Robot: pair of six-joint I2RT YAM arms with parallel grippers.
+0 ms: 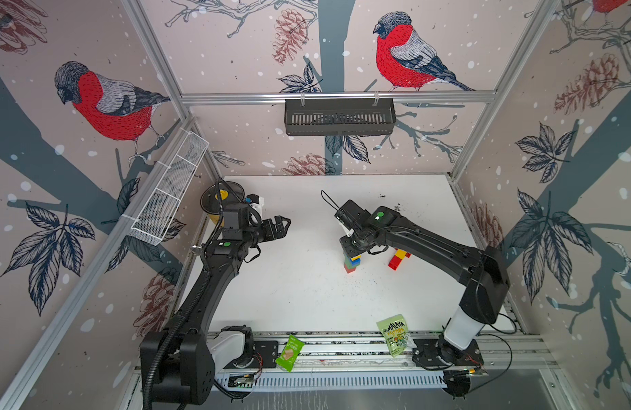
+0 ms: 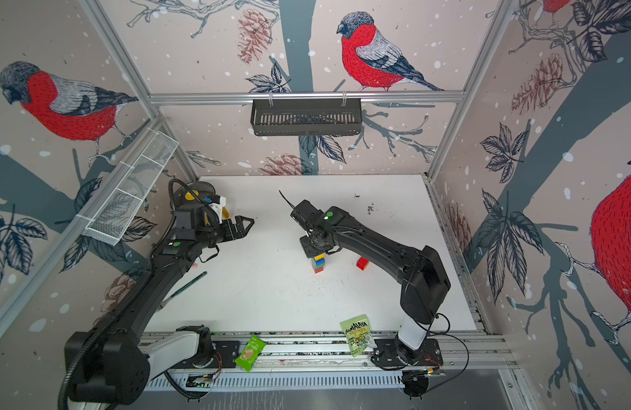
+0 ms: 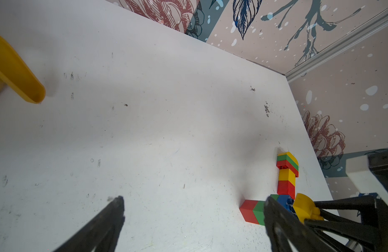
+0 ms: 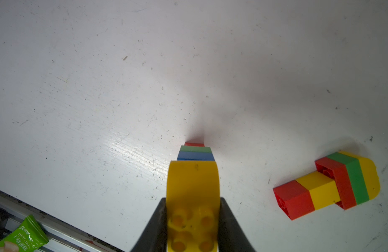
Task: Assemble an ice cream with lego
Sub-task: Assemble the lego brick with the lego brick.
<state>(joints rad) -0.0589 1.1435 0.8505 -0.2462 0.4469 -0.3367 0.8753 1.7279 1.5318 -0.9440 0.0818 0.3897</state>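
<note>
Right gripper (image 4: 193,201) clamped on yellow half-round brick (image 4: 193,181), directly over upright red-green-blue stack (image 4: 195,152) — left gripper (image 3: 194,199) jaws wide apart, empty.

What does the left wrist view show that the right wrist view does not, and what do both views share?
Only the left wrist view: the left gripper, open and empty, a curved yellow plastic piece, the patterned wall. Only the right wrist view: a green snack packet. Both: the right gripper shut on a yellow half-round lego brick over the upright red, green and blue lego stack, a red, yellow and green lego ice cream lying nearby, the white table.
</note>
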